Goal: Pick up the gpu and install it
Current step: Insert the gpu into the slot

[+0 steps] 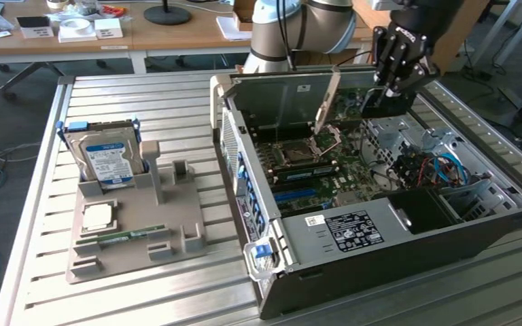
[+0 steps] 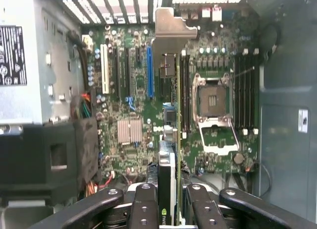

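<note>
My gripper [image 1: 390, 87] hangs over the open computer case [image 1: 334, 272] at the exterior view's upper right, shut on the gpu [image 1: 372, 105]. The gpu is a thin dark card held on edge, and its silver end bracket [image 1: 327, 102] slants down toward the motherboard [image 1: 311, 173]. In the wrist view the gpu [image 2: 172, 140] appears edge-on between the two black fingers [image 2: 143, 209], with its bracket [image 2: 171, 35] at the far end. The card sits above the board between the blue slot [image 2: 149, 73] and the cpu socket [image 2: 213, 100]. Whether it touches a slot is unclear.
On the slatted metal table [image 1: 152, 95], a grey fixture [image 1: 134, 251] holds an upright silver hard drive [image 1: 107, 159], a cpu [image 1: 98, 217] and a green memory stick [image 1: 120, 238]. Inside the case are a black box [image 1: 424, 207] and blue and red cables [image 1: 442, 170].
</note>
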You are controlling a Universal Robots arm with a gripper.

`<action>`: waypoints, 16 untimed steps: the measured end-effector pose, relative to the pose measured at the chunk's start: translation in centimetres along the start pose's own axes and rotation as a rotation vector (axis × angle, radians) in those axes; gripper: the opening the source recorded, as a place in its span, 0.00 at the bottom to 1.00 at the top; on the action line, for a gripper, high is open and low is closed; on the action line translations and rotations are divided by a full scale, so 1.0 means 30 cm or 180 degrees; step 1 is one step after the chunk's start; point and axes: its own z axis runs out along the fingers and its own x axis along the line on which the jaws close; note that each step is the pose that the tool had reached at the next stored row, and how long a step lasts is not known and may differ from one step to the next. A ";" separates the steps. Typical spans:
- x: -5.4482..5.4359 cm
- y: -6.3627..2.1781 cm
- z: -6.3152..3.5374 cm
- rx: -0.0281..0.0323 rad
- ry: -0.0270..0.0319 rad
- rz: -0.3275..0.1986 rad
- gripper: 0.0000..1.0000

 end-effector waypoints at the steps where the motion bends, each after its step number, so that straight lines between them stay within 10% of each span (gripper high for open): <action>1: 0.000 0.013 0.002 0.0006 0.0000 -0.0001 0.27; 16: 0.004 0.080 0.080 0.0011 0.0000 -0.0001 0.27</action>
